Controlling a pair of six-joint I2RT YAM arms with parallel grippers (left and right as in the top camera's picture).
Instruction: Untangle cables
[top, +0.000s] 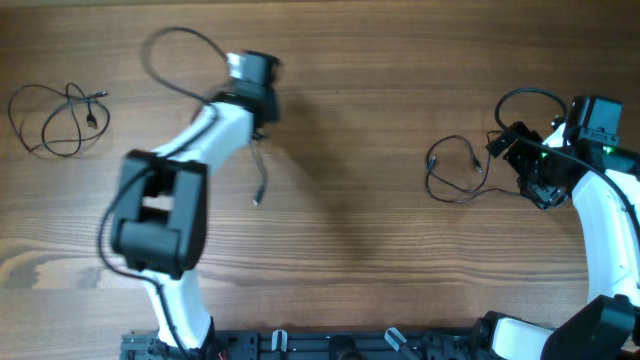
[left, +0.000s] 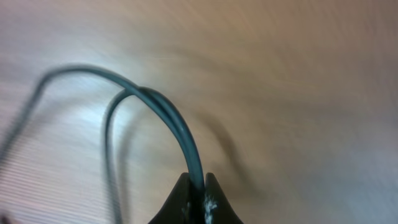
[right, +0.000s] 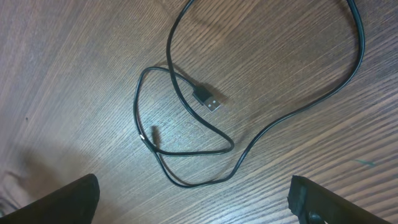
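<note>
A: Three lie on the table (top: 380, 60), each apart from the others. Which one is in hand?

B: The middle cord (left: 186, 140). The left gripper (left: 198, 183) is clamped tight on it, with the cord pinched right at the tips of the pressed-together fingers. From there it arches up and away over the wood, and a second strand curves down to the left.

A: And seen from above?

B: One part loops out to the left of that arm. The other part runs toward the near edge and finishes in a small end plug (top: 256, 202). Whether that end touches the wood, I cannot tell.

A: The right side?

B: The right gripper (right: 193, 199) has its fingers spread wide and holds nothing. The right cord (right: 193, 153) lies flat on the wood ahead of them, within the span of the two fingers but touching neither. Its flat metal plug (right: 208, 101) rests among the cord's own loops.

A: The last one?

B: The far-left cord (top: 80, 112) sits in a loose coil near the table's left edge, well apart from both grippers.
</note>
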